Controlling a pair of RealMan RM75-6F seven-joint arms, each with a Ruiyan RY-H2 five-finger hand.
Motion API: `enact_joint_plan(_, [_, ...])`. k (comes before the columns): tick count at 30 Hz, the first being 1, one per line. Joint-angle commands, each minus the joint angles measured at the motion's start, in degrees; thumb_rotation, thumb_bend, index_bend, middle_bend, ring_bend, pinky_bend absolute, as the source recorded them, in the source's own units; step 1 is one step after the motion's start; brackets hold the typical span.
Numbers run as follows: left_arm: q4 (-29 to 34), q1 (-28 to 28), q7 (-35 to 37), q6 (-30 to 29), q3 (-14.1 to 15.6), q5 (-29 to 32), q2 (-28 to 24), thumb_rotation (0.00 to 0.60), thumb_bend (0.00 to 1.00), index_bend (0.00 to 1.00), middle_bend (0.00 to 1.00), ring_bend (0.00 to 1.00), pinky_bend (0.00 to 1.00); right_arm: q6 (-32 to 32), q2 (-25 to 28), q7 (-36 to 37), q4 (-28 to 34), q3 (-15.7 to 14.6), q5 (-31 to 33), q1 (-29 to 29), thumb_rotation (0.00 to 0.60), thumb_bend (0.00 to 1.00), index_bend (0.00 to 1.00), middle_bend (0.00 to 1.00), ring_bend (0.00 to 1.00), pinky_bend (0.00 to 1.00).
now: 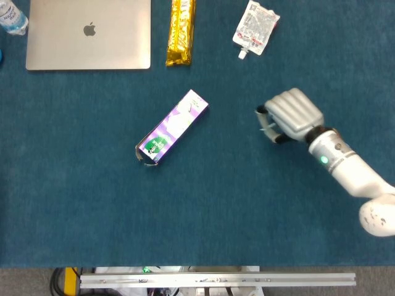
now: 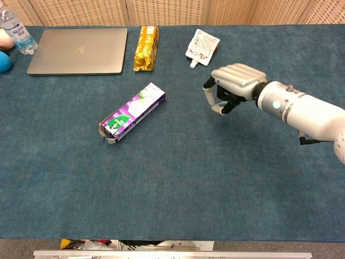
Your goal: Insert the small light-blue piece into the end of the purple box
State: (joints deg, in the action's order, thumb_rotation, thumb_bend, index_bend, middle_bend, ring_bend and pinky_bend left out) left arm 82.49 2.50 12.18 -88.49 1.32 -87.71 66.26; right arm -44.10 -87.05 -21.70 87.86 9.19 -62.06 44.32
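The purple box (image 1: 171, 127) (image 2: 132, 112) lies flat on the blue table, angled, with its open end toward the near left. My right hand (image 1: 290, 115) (image 2: 233, 86) hovers to the right of the box, well apart from it, fingers curled downward. A thin pale-blue sliver, the small light-blue piece (image 1: 265, 128), shows under the curled fingers; most of it is hidden by the hand. No loose piece lies on the table. My left hand is not in either view.
Along the far edge sit a closed laptop (image 1: 88, 34) (image 2: 78, 51), a yellow snack bar (image 1: 180, 31) (image 2: 146, 47) and a white pouch (image 1: 255, 26) (image 2: 201, 47). A water bottle (image 2: 13, 32) and a blue ball (image 2: 4, 63) stand at the far left.
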Motion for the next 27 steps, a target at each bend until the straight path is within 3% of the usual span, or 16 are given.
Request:
enact_joint_plan(1, [0.1,0.1,0.1,-0.2,0.0,0.0,-0.1,0.600,0.36,0.19,0.19,0.16,0.12,3.8,-0.4,4.9,2.2,4.2,4.3,3.2,0.600,0.34,0.64,1.00,1.00,1.00])
enact_joint_plan(7, [0.2,0.6,0.6,-0.6,0.1,0.1,-0.3,0.600,0.36,0.19,0.19,0.16,0.12,8.2,-4.7,11.6,-0.7,8.5,10.9,7.5,0.600,0.37,0.64,1.00,1.00,1.00])
enact_joint_plan(15, [-0.7,1.5,2.3,-1.0,0.2,0.9,-0.6,0.600,0.36,0.19,0.19,0.16,0.12,13.3,-12.8,21.7,-10.2,13.2,17.9,12.5,0.600,0.38,0.64,1.00,1.00,1.00])
enact_joint_plan(27, [-2.3,1.7,4.1,-0.2,-0.1,1.8,-0.4,0.600,0.36,0.19,0.19,0.16,0.12,15.6,-22.1,30.8,-22.7,16.0,17.8,15.6,0.600,0.38,0.64,1.00,1.00,1.00])
